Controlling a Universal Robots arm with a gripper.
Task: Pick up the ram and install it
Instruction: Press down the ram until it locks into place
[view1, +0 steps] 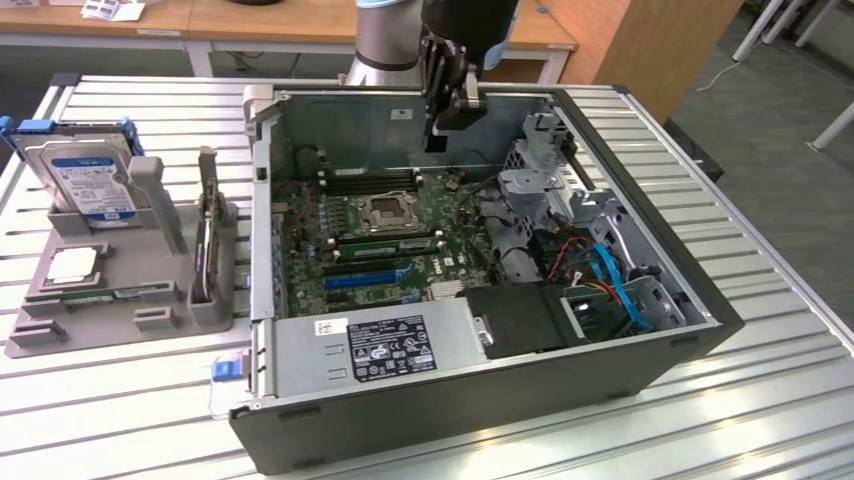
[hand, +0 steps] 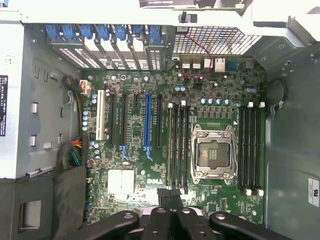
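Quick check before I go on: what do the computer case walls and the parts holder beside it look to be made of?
Computer case: looks like grey painted sheet metal, with thin folded edges and a matte finish. Parts holder: probably moulded or printed grey plastic, with thick blocky dull walls, though metal cannot be ruled out.

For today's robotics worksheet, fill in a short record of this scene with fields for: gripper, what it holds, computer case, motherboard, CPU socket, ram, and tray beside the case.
gripper: shut, hanging above the open case, over the motherboard
held: nothing seen between the fingers
computer case: lying on its side on the slatted table, side panel off
motherboard: green, with a blue slot and black slots
CPU socket: open, no chip in it
ram: one green stick seated beside the socket
tray: grey holder at the exterior view's left, carrying a hard drive
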